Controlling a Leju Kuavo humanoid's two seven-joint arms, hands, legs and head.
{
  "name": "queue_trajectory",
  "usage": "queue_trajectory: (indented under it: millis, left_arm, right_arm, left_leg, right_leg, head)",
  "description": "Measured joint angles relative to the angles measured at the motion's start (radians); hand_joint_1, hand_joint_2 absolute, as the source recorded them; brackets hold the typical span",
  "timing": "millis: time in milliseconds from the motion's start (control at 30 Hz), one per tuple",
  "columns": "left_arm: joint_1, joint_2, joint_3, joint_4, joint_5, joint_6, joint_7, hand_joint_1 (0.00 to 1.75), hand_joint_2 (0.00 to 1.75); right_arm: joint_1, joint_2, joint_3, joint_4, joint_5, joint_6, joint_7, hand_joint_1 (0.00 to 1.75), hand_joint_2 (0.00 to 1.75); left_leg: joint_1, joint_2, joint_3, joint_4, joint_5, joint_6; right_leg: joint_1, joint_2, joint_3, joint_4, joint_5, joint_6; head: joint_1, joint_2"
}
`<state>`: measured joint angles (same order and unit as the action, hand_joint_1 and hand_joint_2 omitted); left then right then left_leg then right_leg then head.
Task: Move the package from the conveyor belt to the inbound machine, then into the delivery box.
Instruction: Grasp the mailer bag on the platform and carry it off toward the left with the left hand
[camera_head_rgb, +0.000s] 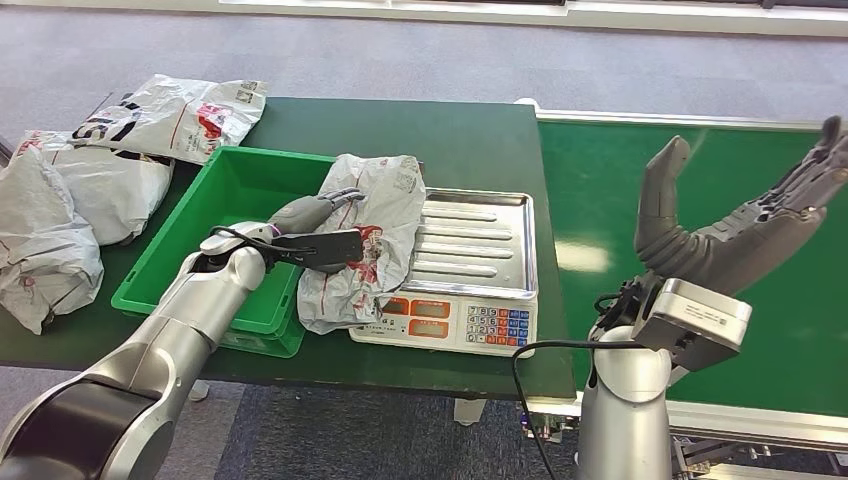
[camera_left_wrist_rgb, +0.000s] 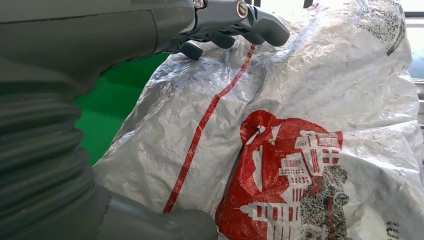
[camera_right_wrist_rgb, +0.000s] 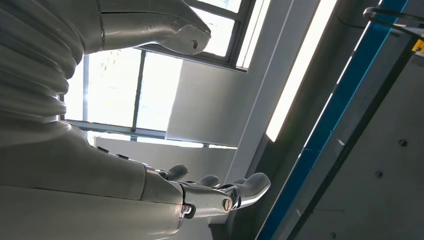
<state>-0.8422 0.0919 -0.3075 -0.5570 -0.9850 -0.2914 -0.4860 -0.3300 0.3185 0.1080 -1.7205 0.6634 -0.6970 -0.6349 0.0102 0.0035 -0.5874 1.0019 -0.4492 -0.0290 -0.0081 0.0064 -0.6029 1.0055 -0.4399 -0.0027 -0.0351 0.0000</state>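
The left hand (camera_head_rgb: 318, 232) is gripping the package (camera_head_rgb: 365, 240), which is lying across the scale's (camera_head_rgb: 470, 262) left edge and the green bin's (camera_head_rgb: 236, 180) right rim; the right hand (camera_head_rgb: 735, 215) is hovering over the belt (camera_head_rgb: 640, 180), fingers spread, holding nothing.

Three crumpled grey parcels (camera_head_rgb: 95, 170) lie on the dark green table (camera_head_rgb: 440, 130).

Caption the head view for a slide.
Left robot hand grips crinkled silver plastic package between green plastic bin and scale.
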Motion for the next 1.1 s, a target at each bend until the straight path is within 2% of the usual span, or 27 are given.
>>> queue_trajectory:
  millis: [1100]
  left_arm:
    - [0.0, 0.001, 0.0, 0.001, 0.0, 0.0, 0.0, 0.0, 1.75]
  right_arm:
    - [0.0, 0.0, 0.0, 0.004, 0.0, 0.0, 0.0, 0.0, 1.75]
  left_leg:
    - [0.0, 0.0, 0.0, 0.0, 0.0, 0.0]
  right_leg:
    - [0.0, 0.0, 0.0, 0.0, 0.0, 0.0]
  head:
    - [0.0, 0.0]
